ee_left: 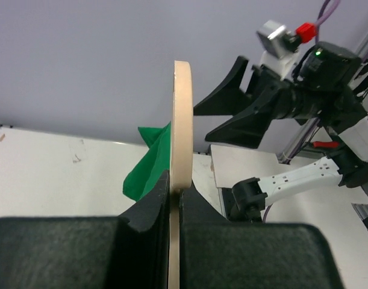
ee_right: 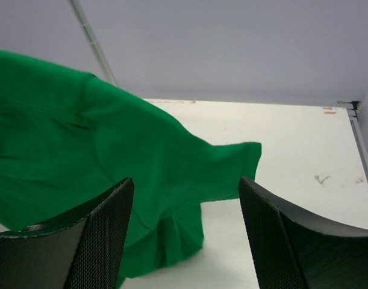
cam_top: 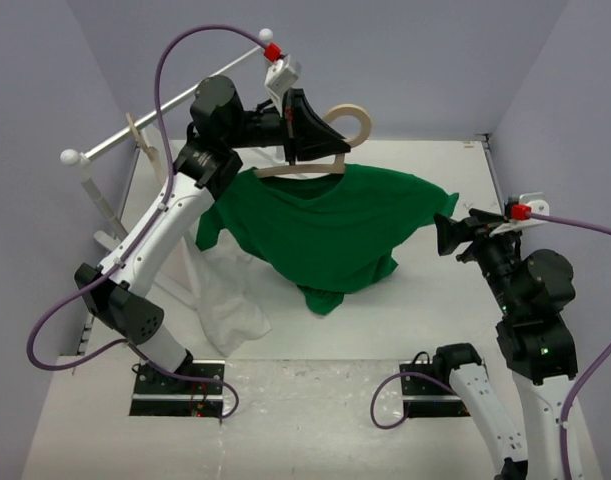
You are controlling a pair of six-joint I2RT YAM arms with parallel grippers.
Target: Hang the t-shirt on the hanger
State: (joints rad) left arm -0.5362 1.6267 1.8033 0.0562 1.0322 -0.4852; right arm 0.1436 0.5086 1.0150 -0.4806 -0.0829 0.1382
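The green t-shirt [cam_top: 325, 225] hangs draped on the pale wooden hanger [cam_top: 353, 119], held up over the table. My left gripper [cam_top: 307, 128] is shut on the hanger just below its round hook. In the left wrist view the hanger's hook [ee_left: 182, 120] stands edge-on between my closed fingers, with a green sleeve [ee_left: 149, 168] behind. My right gripper [cam_top: 447, 235] is open and empty, just right of the shirt's right sleeve. The right wrist view shows that sleeve [ee_right: 171, 162] ahead of the spread fingers [ee_right: 99, 235], apart from them.
A white rail [cam_top: 165, 105] on a stand runs along the back left. A second hanger [cam_top: 143, 140] hangs on it with a white garment [cam_top: 225, 300] trailing onto the table under the shirt. Grey walls enclose the table [cam_top: 435, 330].
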